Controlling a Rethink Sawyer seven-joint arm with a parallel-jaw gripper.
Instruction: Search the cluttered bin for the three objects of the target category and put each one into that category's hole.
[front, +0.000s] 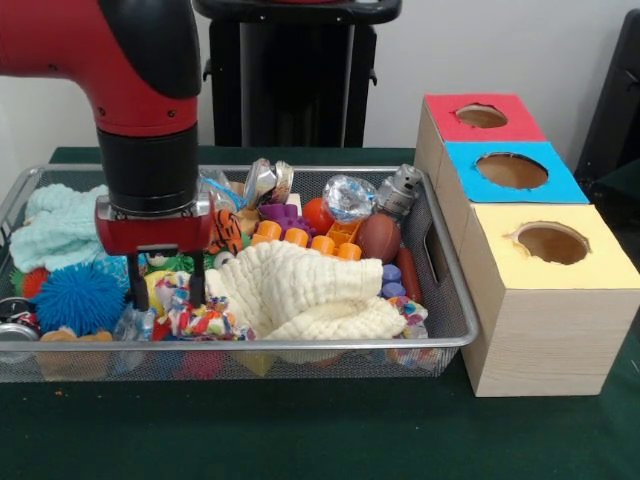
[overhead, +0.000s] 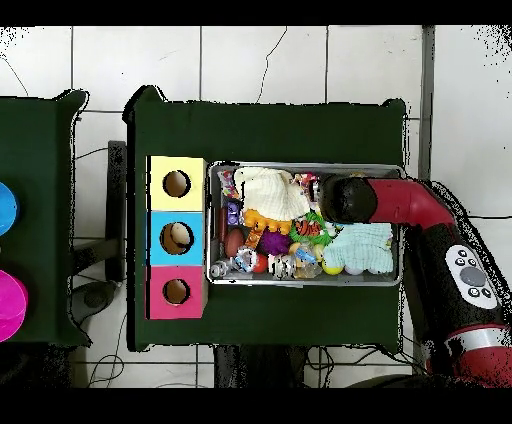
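My gripper (front: 168, 288) hangs low in the wire bin (front: 452, 330), fingers spread wide and holding nothing, straddling a multicoloured fabric toy (front: 195, 312) at the clutter's seven o'clock. The cream cloth (front: 305, 292) lies just at my three o'clock and the blue spiky ball (front: 78, 297) at nine. I can't tell which category is wanted; closing here, I'd likely snag the cloth and drag neighbours out.

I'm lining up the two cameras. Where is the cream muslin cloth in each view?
Front view: cream cloth lies in the bin's near middle, just right of the gripper.
Overhead view: cream cloth sits at the bin's top left, near the yellow box.
Shared landmark: the yellow box.
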